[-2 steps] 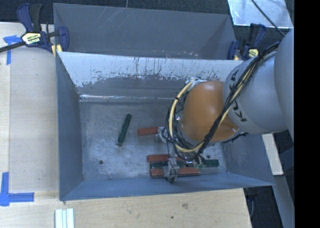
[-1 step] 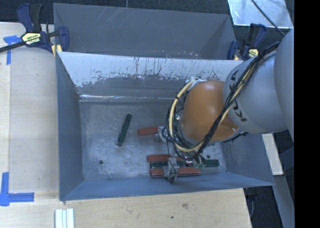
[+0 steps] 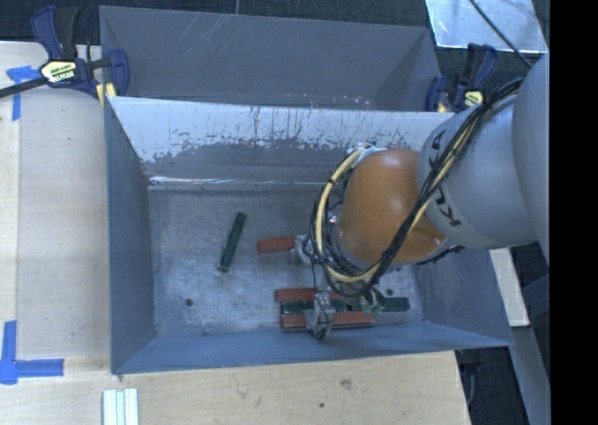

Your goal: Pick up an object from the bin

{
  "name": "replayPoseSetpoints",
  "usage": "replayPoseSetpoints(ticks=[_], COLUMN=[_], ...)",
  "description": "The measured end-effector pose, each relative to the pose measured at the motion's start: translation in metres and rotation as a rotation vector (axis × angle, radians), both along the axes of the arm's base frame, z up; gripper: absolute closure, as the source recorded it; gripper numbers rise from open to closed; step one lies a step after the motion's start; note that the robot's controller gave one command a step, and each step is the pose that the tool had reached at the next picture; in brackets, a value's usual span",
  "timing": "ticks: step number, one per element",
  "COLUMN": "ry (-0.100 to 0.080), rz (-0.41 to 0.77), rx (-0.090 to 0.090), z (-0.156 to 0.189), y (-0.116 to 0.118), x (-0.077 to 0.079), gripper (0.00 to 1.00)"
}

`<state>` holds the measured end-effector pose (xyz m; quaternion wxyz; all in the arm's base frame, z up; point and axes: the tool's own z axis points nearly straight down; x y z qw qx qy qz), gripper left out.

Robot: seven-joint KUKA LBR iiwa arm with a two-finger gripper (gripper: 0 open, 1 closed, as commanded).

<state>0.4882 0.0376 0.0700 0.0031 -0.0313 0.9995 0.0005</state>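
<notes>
1. The grey metal bin has a speckled floor that lies mostly bare on its left half.
2. The arm comes in from the right, over the bin's right wall.
3. An orange cover sits on the wrist, with yellow and black cables looped around it.
4. The tool is low at the bin's front wall, right of centre. I cannot tell whether it is open or closed, or whether it has hold of anything.
5. Two reddish-brown bars lie side by side right at the tool: the upper bar and the lower bar, the latter along the front wall.
6. A dark green stick lies tilted, left of centre, well apart from the tool.
7. A third reddish bar lies mid-floor, just right of that stick.
8. A small green piece lies right of the pair.
</notes>
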Motion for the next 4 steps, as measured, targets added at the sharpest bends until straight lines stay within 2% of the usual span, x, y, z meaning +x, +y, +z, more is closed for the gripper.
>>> replayPoseSetpoints(ticks=[1,2,3,4], ry=[-0.001,0.004,-0.003,-0.004], rz=[-0.002,-0.001,-0.003,-0.004], rx=[0.000,0.000,0.000,-0.001], z=[0.000,0.003,0.026,0.097], y=[0.000,0.000,0.000,-0.001], x=[0.001,0.001,0.003,0.006], gripper=[0.00,1.00,1.00,1.00])
